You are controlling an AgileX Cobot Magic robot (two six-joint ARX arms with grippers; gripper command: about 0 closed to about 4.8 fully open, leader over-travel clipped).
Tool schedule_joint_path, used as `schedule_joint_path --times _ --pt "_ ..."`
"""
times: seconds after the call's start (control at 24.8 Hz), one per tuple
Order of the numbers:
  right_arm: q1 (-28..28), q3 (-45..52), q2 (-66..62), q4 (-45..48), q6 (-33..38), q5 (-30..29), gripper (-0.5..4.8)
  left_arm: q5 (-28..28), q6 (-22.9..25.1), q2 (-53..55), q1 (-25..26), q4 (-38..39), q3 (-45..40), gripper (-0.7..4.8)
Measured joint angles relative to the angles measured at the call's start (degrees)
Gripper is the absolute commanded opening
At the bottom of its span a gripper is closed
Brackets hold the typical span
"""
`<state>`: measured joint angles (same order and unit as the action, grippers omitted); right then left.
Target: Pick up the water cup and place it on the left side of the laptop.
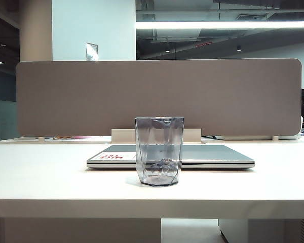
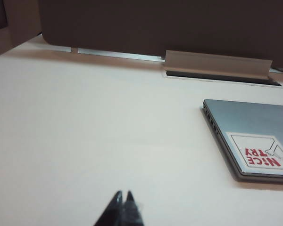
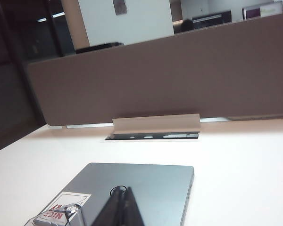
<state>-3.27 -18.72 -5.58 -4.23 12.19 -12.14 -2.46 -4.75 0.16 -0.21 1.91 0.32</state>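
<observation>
The water cup (image 1: 159, 152), smoky-grey and see-through with faceted sides, stands upright on the white table in the middle of the exterior view. Right behind it lies the closed silver laptop (image 1: 213, 154), with its red-print sticker (image 1: 111, 156) at the left corner. Neither arm shows in the exterior view. My left gripper (image 2: 123, 194) is shut and empty above bare table, with the laptop (image 2: 254, 127) off to one side. My right gripper (image 3: 125, 189) is also shut and empty, with the laptop lid (image 3: 155, 183) beyond it. The cup's rim (image 3: 61, 214) shows beside it, apart from the fingers.
A tall brown partition panel (image 1: 157, 96) runs along the back of the table. A raised beige cable flap (image 1: 121, 135) sits just behind the laptop. The table's front edge (image 1: 152, 202) lies just in front of the cup.
</observation>
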Motion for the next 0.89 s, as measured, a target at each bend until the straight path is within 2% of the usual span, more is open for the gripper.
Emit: schedule_joint_path --times 0.36,0.64,0.89 --pt "0.00 -8.02 -15.54 -0.04 -0.02 -1.36 -0.01 -0.15 0.00 0.00 0.00 -0.87 -0.02 -0.05" --pt "-0.17 -12.50 -26.08 -0.52 -0.07 -3.80 -0.01 -2.36 -0.02 0.00 0.00 -0.87 0.00 -0.05" --pt "-3.15 -13.46 -34.21 -0.39 -0.11 -4.46 -0.01 -5.64 -1.49 -0.02 0.00 -0.87 0.00 -0.05"
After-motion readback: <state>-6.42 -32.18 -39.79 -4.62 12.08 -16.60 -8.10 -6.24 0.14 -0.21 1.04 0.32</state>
